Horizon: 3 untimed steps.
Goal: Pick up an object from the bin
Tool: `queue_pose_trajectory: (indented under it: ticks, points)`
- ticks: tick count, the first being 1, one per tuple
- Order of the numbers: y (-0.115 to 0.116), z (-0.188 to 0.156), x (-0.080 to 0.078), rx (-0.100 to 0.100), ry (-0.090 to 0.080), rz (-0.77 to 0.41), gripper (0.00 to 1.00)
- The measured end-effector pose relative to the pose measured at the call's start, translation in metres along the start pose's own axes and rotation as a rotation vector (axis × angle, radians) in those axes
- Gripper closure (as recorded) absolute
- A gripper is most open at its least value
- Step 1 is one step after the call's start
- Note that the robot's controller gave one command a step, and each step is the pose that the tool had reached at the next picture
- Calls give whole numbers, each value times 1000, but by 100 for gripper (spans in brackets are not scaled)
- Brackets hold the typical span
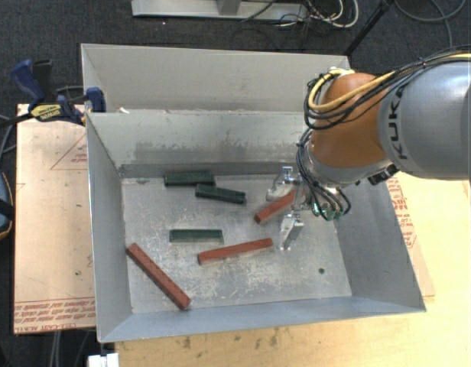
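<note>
My gripper (287,206) hangs over the right middle of the bin, open, with one finger (284,180) toward the back and the other (289,232) toward the front. A short red-brown block (269,211) lies slanted on the bin floor in the gap between them, and neither finger visibly touches it. Just to the left of the lower finger lies a longer red-brown bar (234,251). A dark green bar (220,195) rests to the left of the short block.
Two more dark green bars lie at the back (189,179) and at the middle left (196,235). A long red-brown bar (157,276) lies diagonally at the front left. The arm with its orange cover and cables looms over the bin's right side.
</note>
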<state>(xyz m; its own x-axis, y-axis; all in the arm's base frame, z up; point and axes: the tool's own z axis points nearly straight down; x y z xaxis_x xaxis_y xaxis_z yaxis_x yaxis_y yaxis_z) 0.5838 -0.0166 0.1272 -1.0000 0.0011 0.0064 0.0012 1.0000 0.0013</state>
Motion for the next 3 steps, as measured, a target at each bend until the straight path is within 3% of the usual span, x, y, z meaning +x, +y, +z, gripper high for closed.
queue_pose_trajectory:
  ticks: [1,2,3]
  points:
    - [0,-4,-2,0,-7,0,0]
    - [24,42,6,4,-47,-171,100]
    - [24,42,7,4,-47,-171,100]
